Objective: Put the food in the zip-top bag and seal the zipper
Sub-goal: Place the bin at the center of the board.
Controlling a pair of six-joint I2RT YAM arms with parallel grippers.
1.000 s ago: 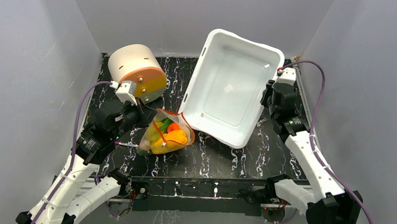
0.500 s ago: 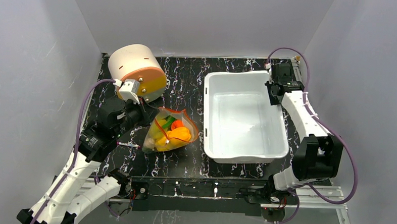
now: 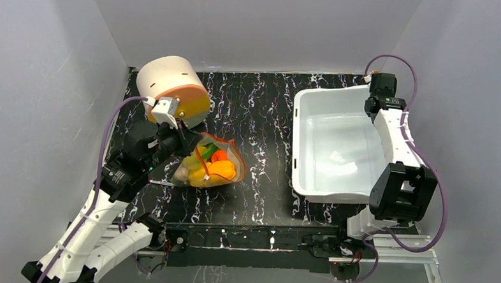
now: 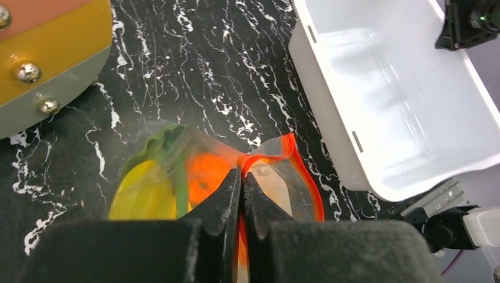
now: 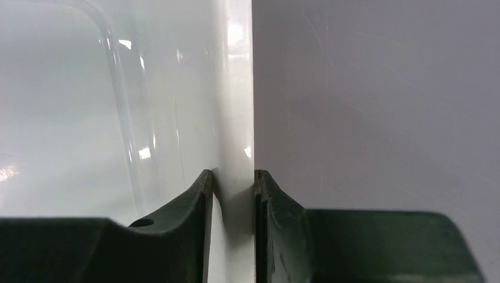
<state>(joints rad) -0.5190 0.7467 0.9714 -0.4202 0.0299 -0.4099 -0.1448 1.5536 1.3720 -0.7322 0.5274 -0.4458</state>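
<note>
Left wrist view gives you the left gripper (image 4: 240, 175) with its two fingers pressed together on the zipper (image 4: 306, 183) of the zip-top bag (image 4: 274, 180). The red-orange strip rises in a small peak just at the fingertips and then curves away to their right. Through the clear plastic you see the food inside the bag: an orange-red round fruit (image 4: 203, 175) just beside the fingers, a yellow pepper (image 4: 138, 194) further left, and a green pod (image 4: 162, 138) along the far edge.

In the top view the bag lies on the left half of the black marbled table (image 3: 261, 119), just in front of a cream and orange drum (image 3: 171, 84). It is well apart from the white tub (image 3: 328, 129).

The tub stands flat on the right side of the table. Your right gripper (image 5: 233, 177) is at its far right corner. In the right wrist view the jaws are clamped on the thin rim of the tub — one finger inside the wall, the other outside, both touching it.
</note>
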